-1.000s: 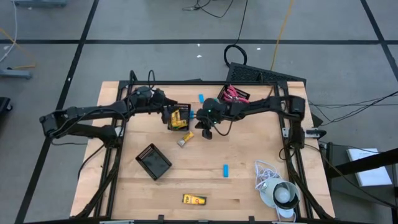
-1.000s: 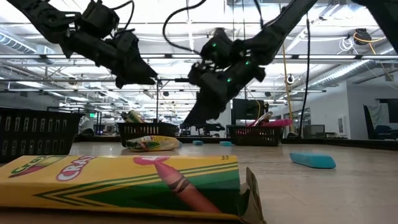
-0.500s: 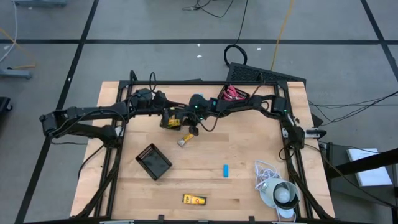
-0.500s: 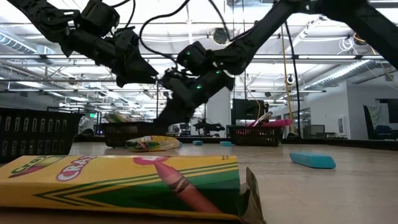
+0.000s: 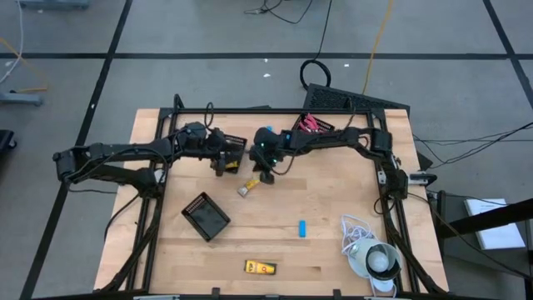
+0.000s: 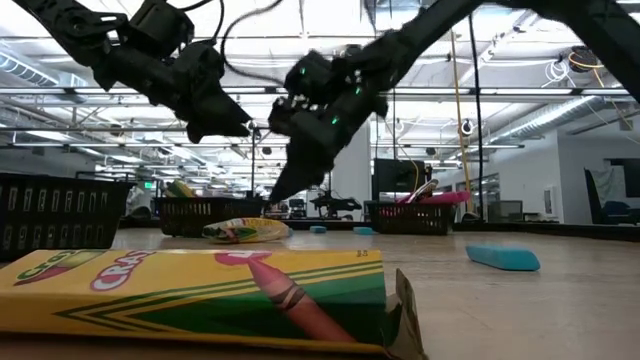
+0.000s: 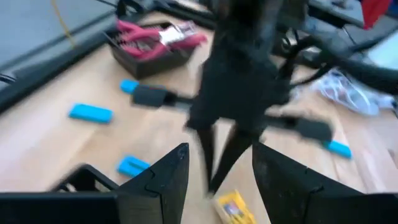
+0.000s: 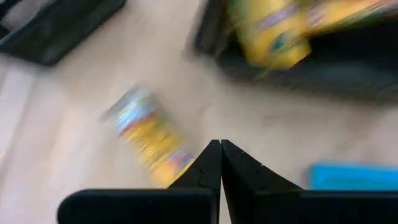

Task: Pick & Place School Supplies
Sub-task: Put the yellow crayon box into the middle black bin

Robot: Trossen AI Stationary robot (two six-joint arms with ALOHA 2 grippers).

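One yellow-green crayon box (image 6: 200,295) reads "CRA"; left jaws gape empty, right jaws pressed closed.

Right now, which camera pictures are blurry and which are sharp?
Right wrist view: heavily smeared, the yellow crayon pack streaked. Left wrist view: the right arm ahead is blurred. Low view: the crayon box up close is crisp, the arms slightly soft. High view: even and sharp.
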